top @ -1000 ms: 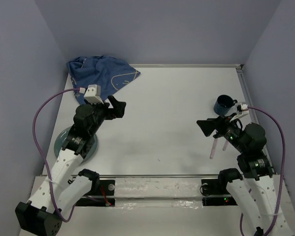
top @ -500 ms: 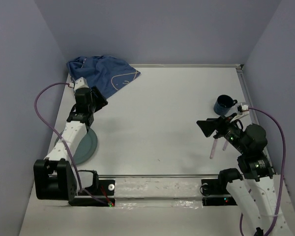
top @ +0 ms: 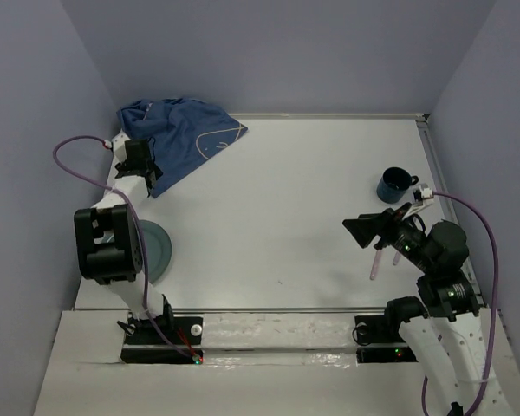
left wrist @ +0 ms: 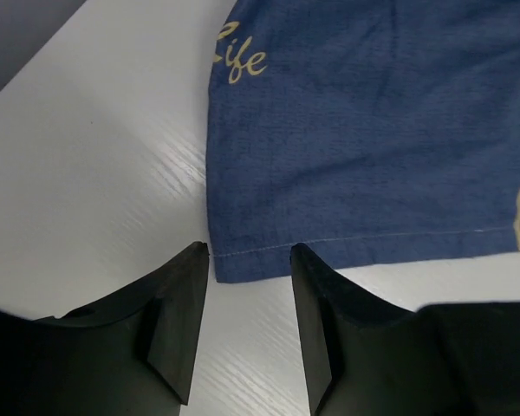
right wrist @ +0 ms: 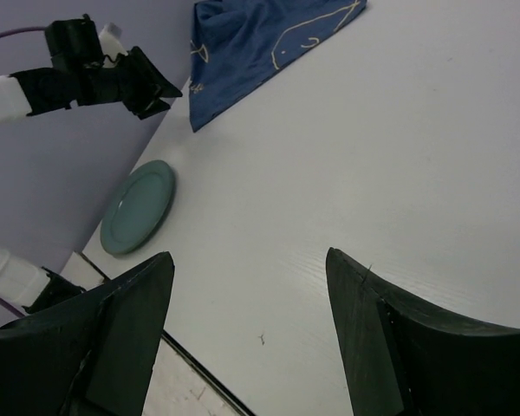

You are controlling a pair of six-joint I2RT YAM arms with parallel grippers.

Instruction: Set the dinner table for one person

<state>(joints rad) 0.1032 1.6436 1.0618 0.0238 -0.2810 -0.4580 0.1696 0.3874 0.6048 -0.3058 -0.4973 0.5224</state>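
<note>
The white dinner table (top: pixel 286 199) fills the top view. A crumpled dark blue cloth (top: pixel 184 128) with pale line drawings lies at its back left. My left gripper (top: pixel 150 173) is open and empty, low over the cloth's near corner. In the left wrist view its jaws (left wrist: pixel 250 256) stand either side of the cloth's hemmed corner (left wrist: pixel 373 130). A teal plate (top: pixel 159 251) lies at the near left. A blue mug (top: pixel 394 184) stands at the right. My right gripper (top: pixel 360 230) is open and empty above the table, left of the mug.
Two pink utensils (top: pixel 377 260) lie under my right arm near the table's right edge. The right wrist view shows the plate (right wrist: pixel 139 206), the cloth (right wrist: pixel 260 43) and the left arm (right wrist: pixel 95 78). Purple walls close in the back and sides.
My left arm has swung to the left, bringing its gripper down at the cloth's near corner. The right gripper has shifted slightly left.
</note>
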